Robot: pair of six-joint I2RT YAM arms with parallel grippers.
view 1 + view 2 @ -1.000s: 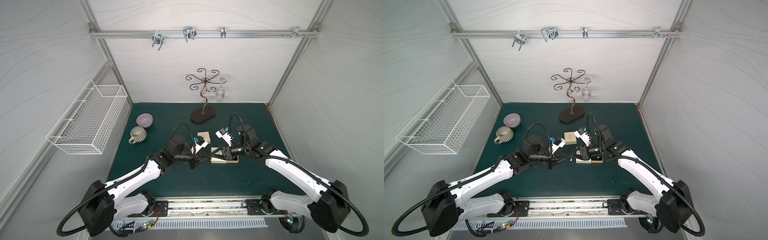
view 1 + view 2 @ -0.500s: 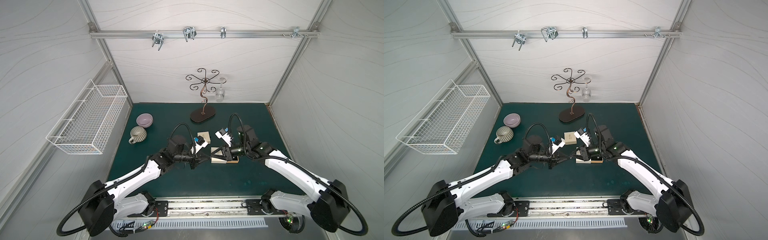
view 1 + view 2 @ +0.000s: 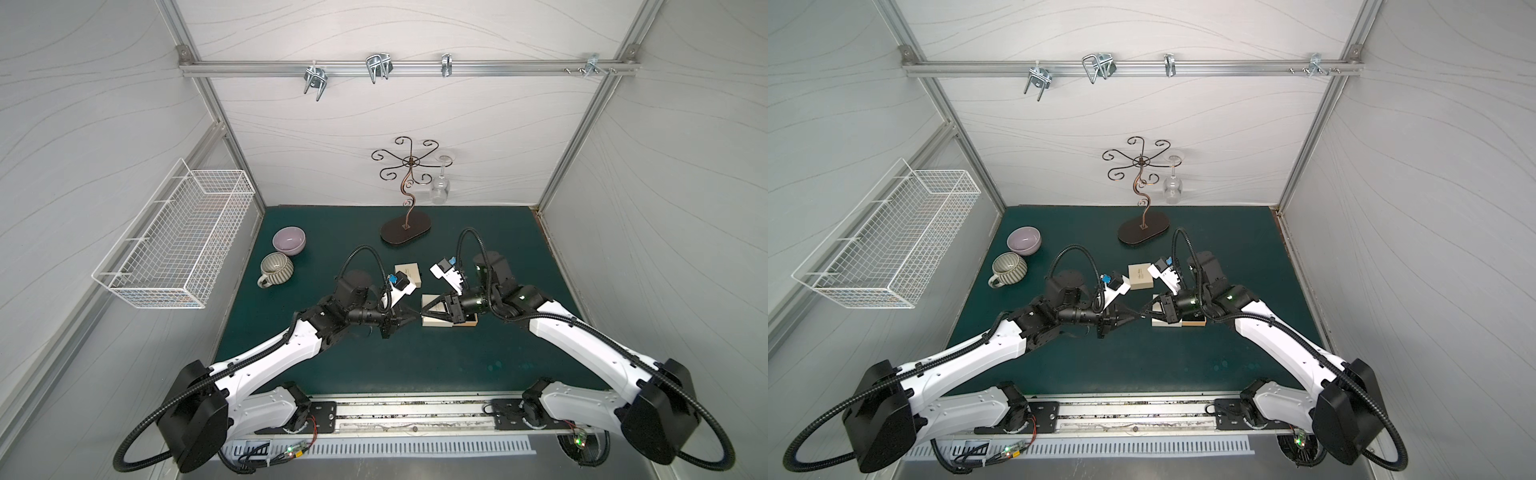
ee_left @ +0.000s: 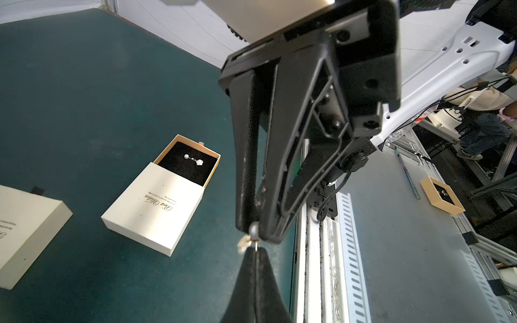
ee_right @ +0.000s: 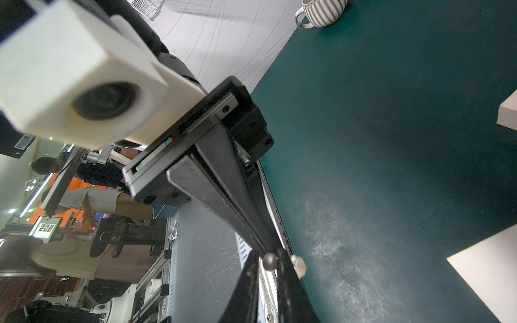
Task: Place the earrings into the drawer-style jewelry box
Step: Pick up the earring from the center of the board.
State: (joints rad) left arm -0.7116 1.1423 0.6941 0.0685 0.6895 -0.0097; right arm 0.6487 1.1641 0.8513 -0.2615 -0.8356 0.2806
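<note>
Slip risk is real: left hand (image 4: pixel 255 253) is clamped on an earring (image 4: pixel 247 241) in the air just beside the box (image 4: pixel 156 207). Right hand (image 4: pixel 257 232) stands close around its bead, but a firm grip cannot be told. If the left hand lets go too early, the earring falls on the desk (image 4: pixel 84 84), not in the drawer (image 4: pixel 214 165) where a second earring (image 4: pixel 193 161) lies.

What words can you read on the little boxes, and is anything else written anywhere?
"Best Wishes": gold curly letters on the white sleeve of the jewelry box, upside down in the left wrist view.
Smaller line next to it on the same sleeve: too small to read.
Print on the second white box: cut off at the picture's edge and too small to read.
Nothing else can be read.
</note>
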